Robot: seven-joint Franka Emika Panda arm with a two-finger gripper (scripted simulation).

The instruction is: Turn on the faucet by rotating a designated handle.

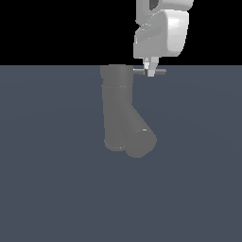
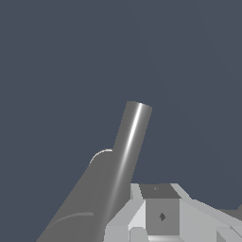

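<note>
Hanging from the top edge of the exterior view, right of centre: white gripper (image 1: 151, 72), fingertips down at the handle (image 1: 160, 72). Handle a thin light-grey rod, horizontal, sticking out toward the exterior view's right from the top section of the faucet (image 1: 117, 108). Fingertips crossing the rod about midway along it; short stub of rod visible on either side. Touching or very nearly so; whether the jaws are actually clamped on the rod, cannot tell. Gap between fingers narrow at any rate.

Faucet in the middle of the exterior frame, slightly left of centre. Matte dark grey, thick upright tube, top rim reaching just above the line where the dark blue-grey floor (image 1: 47, 189) meets the black background. Stubby spout (image 1: 137, 137) branching off the lower part, angled down toward the exterior view's right, round end face turned toward the camera.

Wrist view: handle (image 2: 130, 146) seen close, a shiny grey rod with a bright highlight along its length, running from lower centre of the picture up to a cut end near the middle. Thick dark faucet body (image 2: 80, 203) behind and below it, in the lower left of the picture. Grey-white gripper parts (image 2: 163, 215) filling the lower right, pressed close against the rod's near end. Fingertips themselves not separable here. Plain blue-grey floor (image 2: 71, 56) beyond.
</note>
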